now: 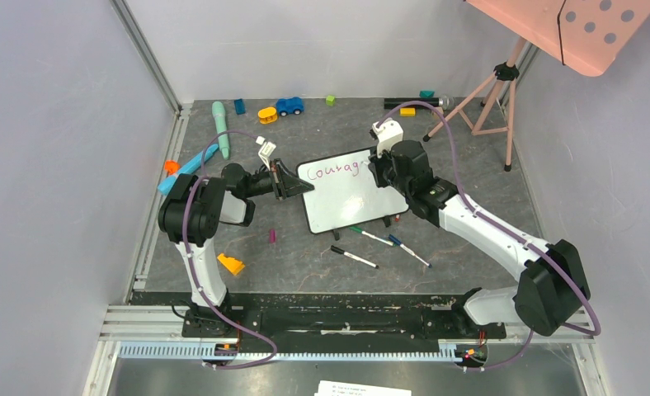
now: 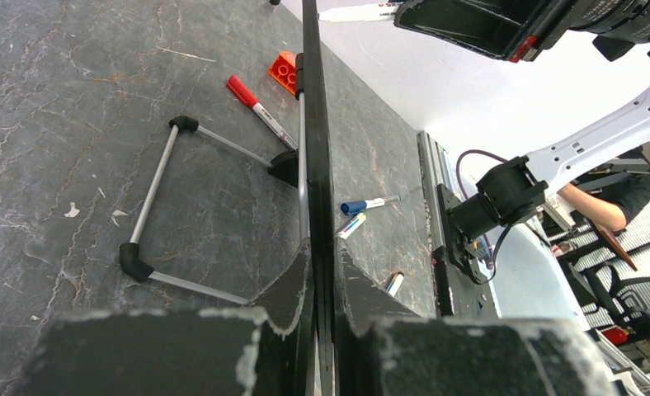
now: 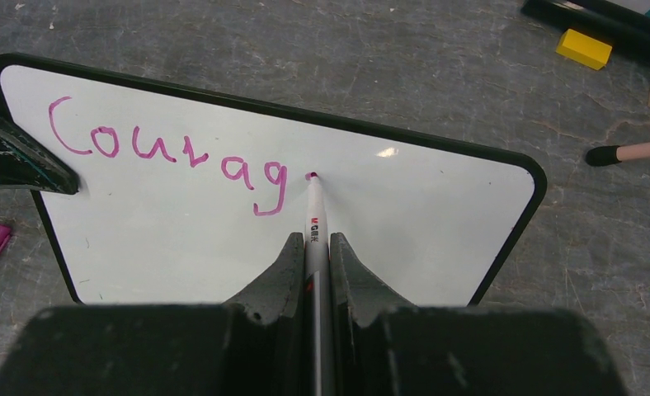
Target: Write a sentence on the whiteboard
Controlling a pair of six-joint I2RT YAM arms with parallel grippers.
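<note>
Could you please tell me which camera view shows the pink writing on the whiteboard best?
The right wrist view: the pink writing appears large, legible as "Courag". The top external view shows it small; the left wrist view sees the whiteboard edge-on, no writing.

Pink handwriting "Courag" on whiteboard — "MG" on marker barrel.

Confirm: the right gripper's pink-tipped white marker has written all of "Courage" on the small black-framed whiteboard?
No. The right wrist view shows only "Courag" on the small black-framed whiteboard; the final e is missing. The right gripper does hold the pink-tipped white marker there.
</note>
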